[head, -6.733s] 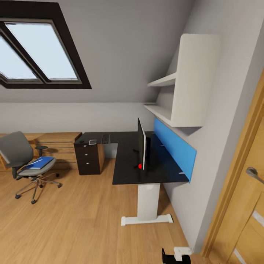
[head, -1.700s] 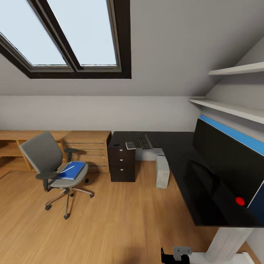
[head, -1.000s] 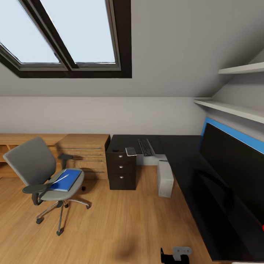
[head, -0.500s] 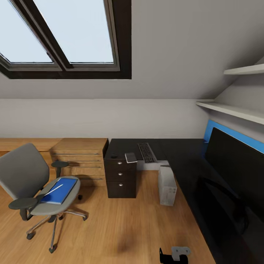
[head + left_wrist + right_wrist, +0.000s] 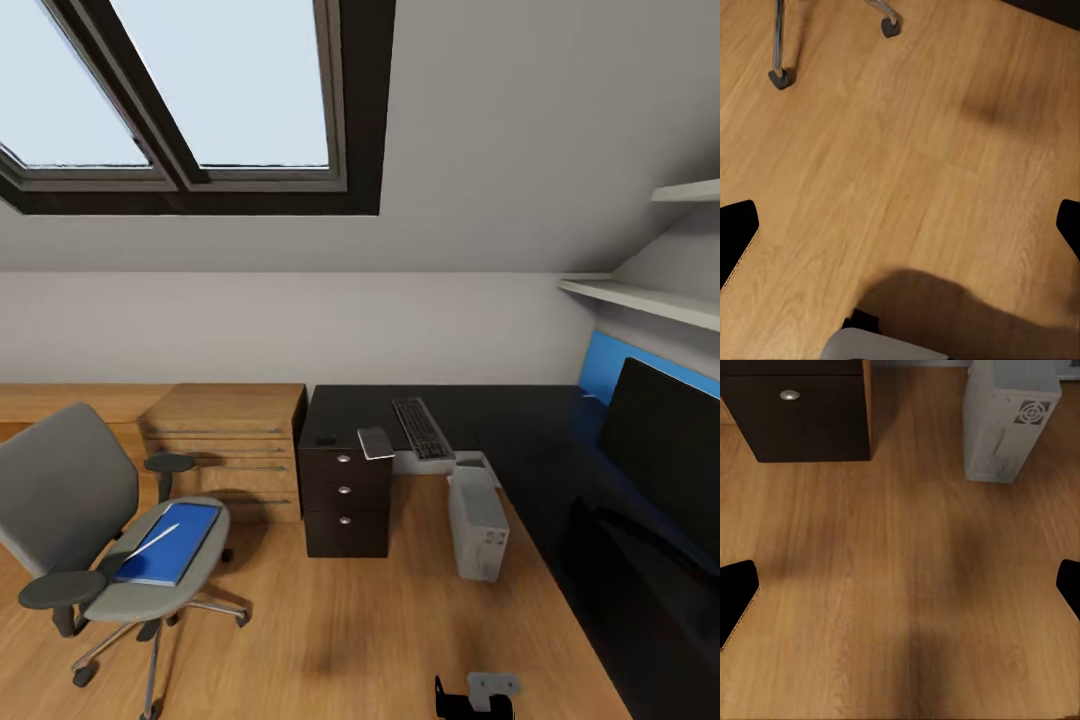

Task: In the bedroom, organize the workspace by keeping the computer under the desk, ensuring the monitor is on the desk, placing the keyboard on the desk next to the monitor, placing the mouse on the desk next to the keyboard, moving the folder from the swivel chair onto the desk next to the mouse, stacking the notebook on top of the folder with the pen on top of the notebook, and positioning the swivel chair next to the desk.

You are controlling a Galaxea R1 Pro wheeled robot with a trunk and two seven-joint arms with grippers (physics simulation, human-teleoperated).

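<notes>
Wooden floor [image 5: 330,620] beneath both spread, empty end effectors [image 5: 900,225] [image 5: 900,585]; black desk [image 5: 520,430] under a skylight [image 5: 200,90].

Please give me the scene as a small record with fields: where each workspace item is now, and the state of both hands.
folder: blue folder on the swivel chair seat
pen: pen lying on the folder
keyboard: keyboard on the desk
notebook: notebook on the desk, left of the keyboard
monitor: monitor on the desk
computer: computer on the floor at the desk edge
left hand: left hand open, over bare floor
right hand: right hand open
</notes>
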